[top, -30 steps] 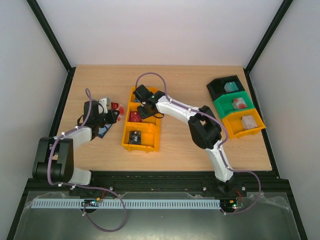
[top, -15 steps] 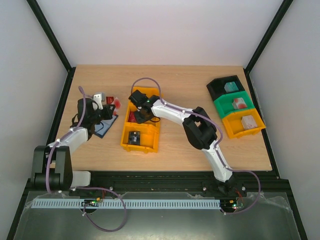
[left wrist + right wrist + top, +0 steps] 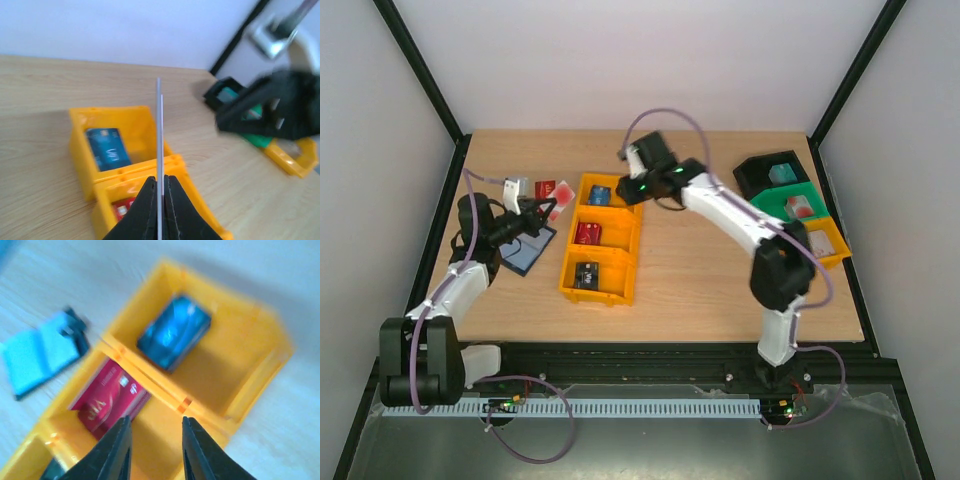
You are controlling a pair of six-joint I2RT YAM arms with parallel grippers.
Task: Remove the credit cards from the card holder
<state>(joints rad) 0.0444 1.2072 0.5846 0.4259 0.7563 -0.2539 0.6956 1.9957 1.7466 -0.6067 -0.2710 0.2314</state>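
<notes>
Within the yellow bin (image 3: 598, 293) lie three credit cards (image 3: 588, 233).

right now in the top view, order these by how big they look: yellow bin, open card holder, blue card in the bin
1. yellow bin
2. card holder, lying open
3. blue card, clearly smallest

A yellow three-compartment bin (image 3: 599, 294) sits left of centre on the wooden table (image 3: 700, 285). Well apart from it, by the table's right edge, three small bins stand touching in a slanted row: a black bin (image 3: 752, 172) farthest, holding a teal block (image 3: 781, 173), then a green bin (image 3: 763, 212), then an orange bin (image 3: 798, 265) nearest.
</notes>
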